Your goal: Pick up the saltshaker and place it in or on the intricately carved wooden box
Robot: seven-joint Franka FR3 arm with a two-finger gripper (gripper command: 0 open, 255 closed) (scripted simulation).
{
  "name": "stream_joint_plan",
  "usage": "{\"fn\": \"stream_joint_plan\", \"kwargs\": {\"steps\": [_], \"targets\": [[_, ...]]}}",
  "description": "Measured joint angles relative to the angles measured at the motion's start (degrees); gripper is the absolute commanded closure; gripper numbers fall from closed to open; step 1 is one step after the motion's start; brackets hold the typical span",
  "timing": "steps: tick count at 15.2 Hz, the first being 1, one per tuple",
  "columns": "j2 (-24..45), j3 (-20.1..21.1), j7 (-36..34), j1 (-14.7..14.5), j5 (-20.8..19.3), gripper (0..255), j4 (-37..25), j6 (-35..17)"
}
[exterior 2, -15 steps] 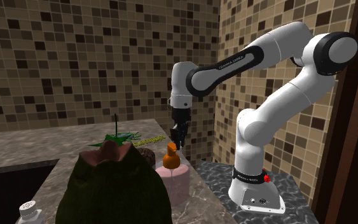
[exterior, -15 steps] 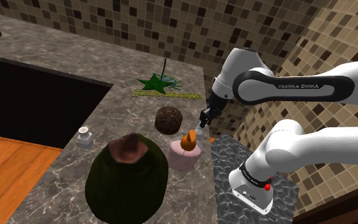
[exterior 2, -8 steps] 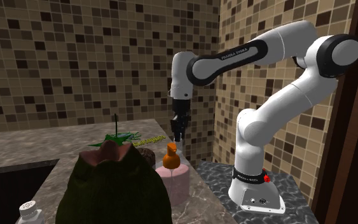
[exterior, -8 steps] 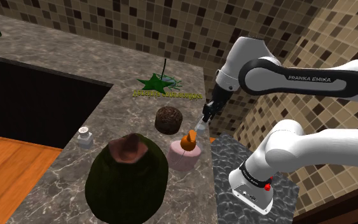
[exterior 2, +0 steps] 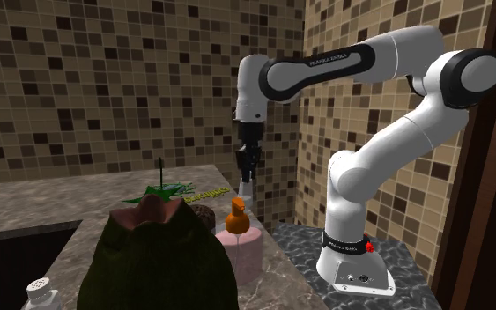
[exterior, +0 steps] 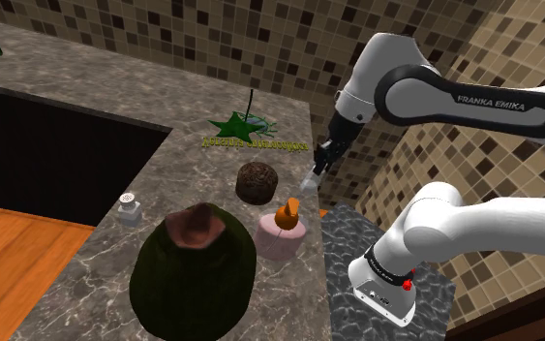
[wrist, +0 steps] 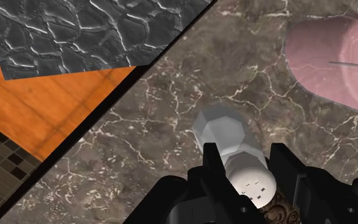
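Observation:
My gripper is shut on a pale grey saltshaker, which hangs below the fingers above the counter's edge near the stand. In the second exterior view the gripper holds the shaker above and behind the orange-topped pink pot. The wrist view has both black fingers clasping the shaker by its holed cap, faceted base pointing at the marble. The carved box is a dark brown round thing on the counter, to the shoulder view's left of the gripper; a bit of it peeks out by the fingers.
A pink pot with an orange piece on top stands close under the gripper. A big dark green bulk is in front, a second small shaker beside the black sink recess, and a green star-shaped plant at the back.
The arm has risen and carried the held shaker up and toward the back wall, away from the pink pot. Nothing on the counter has moved.

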State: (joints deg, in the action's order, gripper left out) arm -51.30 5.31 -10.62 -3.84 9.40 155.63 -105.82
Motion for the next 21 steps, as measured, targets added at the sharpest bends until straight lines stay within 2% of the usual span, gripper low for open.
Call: {"fn": "stream_joint_plan", "kwargs": {"steps": [11,21], "targets": [[0.03,-0.57,-0.84,0.21,-0.71,255,-8.27,8.21],[21.77,2.49,-3.68,0.63,-0.60,255,-26.69,4.56]]}}
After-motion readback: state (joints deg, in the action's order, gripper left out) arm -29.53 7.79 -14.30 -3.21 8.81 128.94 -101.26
